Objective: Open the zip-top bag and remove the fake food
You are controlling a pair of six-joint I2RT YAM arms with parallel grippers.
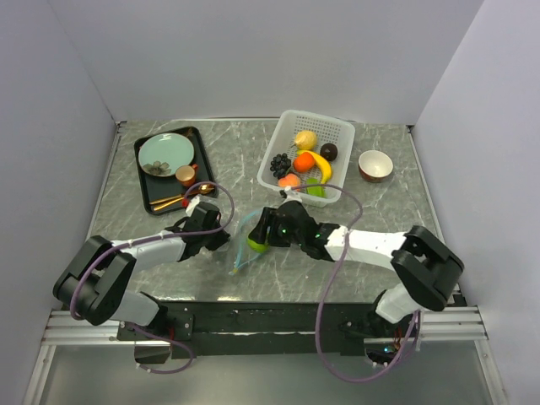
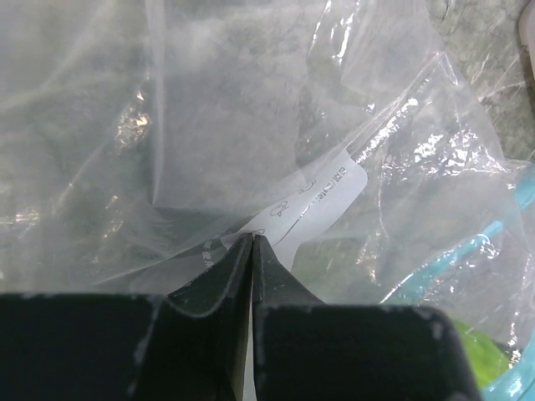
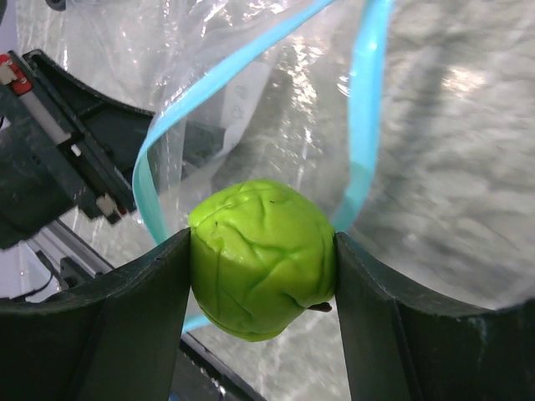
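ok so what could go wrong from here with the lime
The right gripper pinches the lime on its rounded sides, so it may pop loose. The teal zipper strip loops close around it and may snag, dragging the zip-top bag out of the left gripper, which pinches only thin film.

I see the bag in the near middle of the scene. It is clear and crinkled, and its teal zipper strip is parted into an open loop. One green fruit, round and wrinkled, sits at this mouth, clamped between the fingers of the right gripper. The other fruits lie in the basket, at the back near the middle: lemon, brown ball, grapes, orange, banana, peach and one more green piece.
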